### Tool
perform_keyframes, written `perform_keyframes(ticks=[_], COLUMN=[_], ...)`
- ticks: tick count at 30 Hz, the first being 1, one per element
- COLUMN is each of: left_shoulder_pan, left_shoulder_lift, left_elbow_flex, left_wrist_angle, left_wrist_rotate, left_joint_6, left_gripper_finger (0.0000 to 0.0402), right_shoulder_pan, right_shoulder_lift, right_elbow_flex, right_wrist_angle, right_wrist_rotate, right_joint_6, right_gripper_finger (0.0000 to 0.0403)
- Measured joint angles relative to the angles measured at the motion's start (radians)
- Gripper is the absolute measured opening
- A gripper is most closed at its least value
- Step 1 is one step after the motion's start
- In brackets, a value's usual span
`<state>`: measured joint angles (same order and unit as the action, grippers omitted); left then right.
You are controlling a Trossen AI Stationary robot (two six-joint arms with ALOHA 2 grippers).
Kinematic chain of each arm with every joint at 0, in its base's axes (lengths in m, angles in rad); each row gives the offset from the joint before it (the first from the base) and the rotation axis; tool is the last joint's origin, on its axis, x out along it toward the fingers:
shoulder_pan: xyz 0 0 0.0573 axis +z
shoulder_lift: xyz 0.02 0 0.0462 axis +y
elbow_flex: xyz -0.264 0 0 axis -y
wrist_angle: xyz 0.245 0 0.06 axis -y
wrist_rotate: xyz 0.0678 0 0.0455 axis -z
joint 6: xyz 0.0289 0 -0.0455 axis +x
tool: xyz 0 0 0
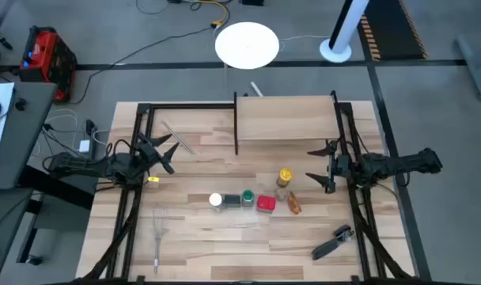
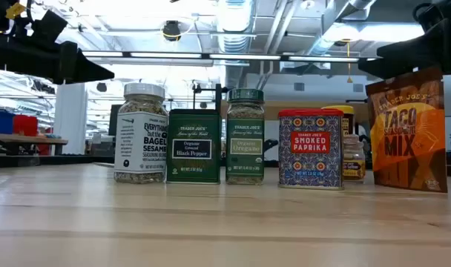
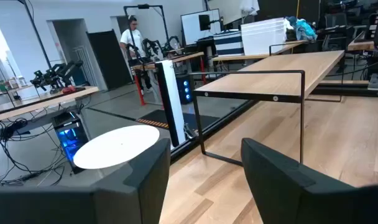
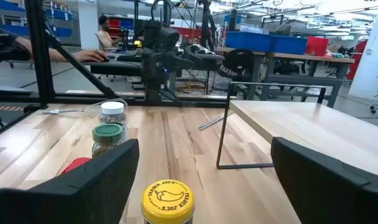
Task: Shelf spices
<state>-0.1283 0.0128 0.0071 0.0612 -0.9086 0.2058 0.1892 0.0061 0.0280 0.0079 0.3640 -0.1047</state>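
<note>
The spices stand in a row near the table's middle: a white-capped jar (image 1: pixel 215 201), a dark square tin (image 1: pixel 231 200), a green-capped jar (image 1: pixel 248 196), a red tin (image 1: pixel 266 204) and an orange packet (image 1: pixel 293 204). A yellow-capped jar (image 1: pixel 285 176) stands just behind them. The shelf (image 1: pixel 288 119), a pale board on thin black posts, stands at the table's far edge. My left gripper (image 1: pixel 163 152) hovers open at the left, left of the shelf. My right gripper (image 1: pixel 320 166) hovers open to the right of the yellow-capped jar (image 4: pixel 168 202), pointing toward it.
A wire whisk (image 1: pixel 159 237) lies at the near left and a black-handled tool (image 1: pixel 333 241) at the near right. A thin metal rod (image 1: pixel 177 136) lies by the left gripper. A round white stand (image 1: pixel 247 43) is on the floor beyond the table.
</note>
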Motion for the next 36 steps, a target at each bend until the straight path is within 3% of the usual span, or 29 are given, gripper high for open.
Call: perform_keyframes(ticks=[36], left_shoulder_pan=[0.0], left_shoulder_lift=[0.004], left_elbow_flex=[0.0], left_wrist_angle=[-0.001], left_wrist_rotate=[-0.003], left_joint_6=[0.0], left_gripper_finger=[0.019], right_shoulder_pan=[0.0], right_shoulder_lift=[0.0], right_elbow_flex=[0.0], right_wrist_angle=[0.0], right_wrist_rotate=[0.0], right_joint_6=[0.0], right_gripper_finger=[0.0366])
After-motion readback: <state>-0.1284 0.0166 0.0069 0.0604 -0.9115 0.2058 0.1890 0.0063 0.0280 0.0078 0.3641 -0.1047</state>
